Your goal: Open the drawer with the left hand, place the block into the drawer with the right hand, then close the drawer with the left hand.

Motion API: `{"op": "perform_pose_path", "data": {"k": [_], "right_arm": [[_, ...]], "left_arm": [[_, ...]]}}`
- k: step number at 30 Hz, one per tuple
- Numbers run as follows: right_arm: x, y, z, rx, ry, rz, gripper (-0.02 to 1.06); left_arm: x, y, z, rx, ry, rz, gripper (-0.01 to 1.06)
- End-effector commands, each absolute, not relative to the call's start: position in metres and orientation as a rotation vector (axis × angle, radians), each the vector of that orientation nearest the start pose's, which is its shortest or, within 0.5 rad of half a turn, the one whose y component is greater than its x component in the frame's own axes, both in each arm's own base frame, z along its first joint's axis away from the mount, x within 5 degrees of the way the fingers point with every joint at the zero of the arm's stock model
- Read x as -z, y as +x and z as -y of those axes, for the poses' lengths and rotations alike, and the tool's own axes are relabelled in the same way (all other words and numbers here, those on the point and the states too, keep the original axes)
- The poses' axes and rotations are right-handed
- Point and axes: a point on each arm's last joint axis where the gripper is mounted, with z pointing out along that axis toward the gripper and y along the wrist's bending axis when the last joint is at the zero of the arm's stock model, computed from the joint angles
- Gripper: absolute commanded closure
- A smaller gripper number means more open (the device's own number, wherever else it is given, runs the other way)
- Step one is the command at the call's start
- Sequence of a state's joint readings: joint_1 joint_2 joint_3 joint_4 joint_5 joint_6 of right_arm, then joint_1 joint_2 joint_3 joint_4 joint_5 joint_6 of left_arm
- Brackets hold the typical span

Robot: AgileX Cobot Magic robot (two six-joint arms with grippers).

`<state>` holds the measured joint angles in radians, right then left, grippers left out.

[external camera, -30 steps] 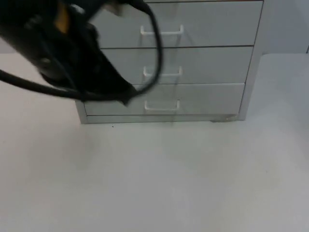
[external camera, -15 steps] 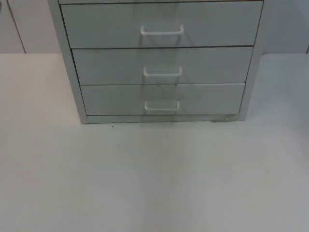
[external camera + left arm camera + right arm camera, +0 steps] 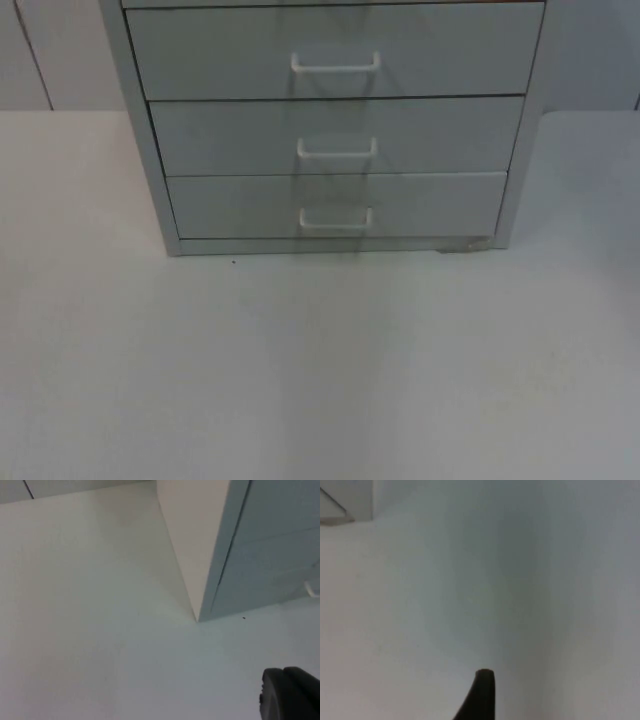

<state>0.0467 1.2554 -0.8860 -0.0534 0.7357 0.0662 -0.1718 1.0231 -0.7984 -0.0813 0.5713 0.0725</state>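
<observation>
A grey cabinet point(image 3: 330, 120) with three drawers is seen at the far side of the white worktop point(image 3: 320, 370), all three shut flush, each with a white handle point(image 3: 335, 219). The left claw point(image 3: 290, 695) is held above bare worktop near the cabinet's left front corner; the right claw point(image 3: 482, 692) is held above bare worktop. The left claw is shut; whether the right claw is apart or together cannot be told.

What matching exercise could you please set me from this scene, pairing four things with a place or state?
Things:
1 bottom drawer
2 top handle
3 left tool
4 right tool

Places or states:
A above the table top, away from the cabinet
B close to the cabinet at its front corner
C shut, lowest
D white, highest

Pairs: 1-C, 2-D, 3-B, 4-A
</observation>
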Motion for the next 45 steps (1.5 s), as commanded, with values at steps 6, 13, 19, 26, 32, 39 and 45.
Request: {"op": "perform_pose_path", "data": {"k": [6, 13, 19, 26, 32, 39, 45], "right_arm": [[-0.331, 0.198, -0.011, -0.045, -0.084, -2.328, 0.27], [-0.351, 0.135, -0.008, -0.044, -0.078, -2.1, 0.27], [-0.346, 0.089, -0.006, -0.04, -0.085, -1.997, 0.27], [-0.335, 0.053, -0.005, -0.029, -0.104, -2.006, 0.27], [-0.327, 0.02, -0.003, -0.02, -0.113, -1.976, 0.27], [-0.319, -0.013, -0.002, -0.017, -0.114, -1.922, 0.27], [-0.303, -0.021, -0.001, -0.015, -0.119, -1.98, 0.27]], "left_arm": [[-0.331, 0.175, 0.036, 0.139, 0.269, -2.197, 1.05], [-0.361, 0.125, 0.028, 0.153, 0.255, -2.014, 1.05], [-0.357, 0.083, 0.021, 0.153, 0.246, -1.895, 1.05], [-0.326, 0.053, 0.016, 0.159, 0.239, -1.853, 1.05], [-0.315, 0.027, 0.011, 0.155, 0.246, -1.813, 1.05], [-0.303, 0.004, 0.007, 0.144, 0.261, -1.814, 1.05], [-0.296, -0.004, 0.005, 0.124, 0.274, -1.857, 1.05]]}}
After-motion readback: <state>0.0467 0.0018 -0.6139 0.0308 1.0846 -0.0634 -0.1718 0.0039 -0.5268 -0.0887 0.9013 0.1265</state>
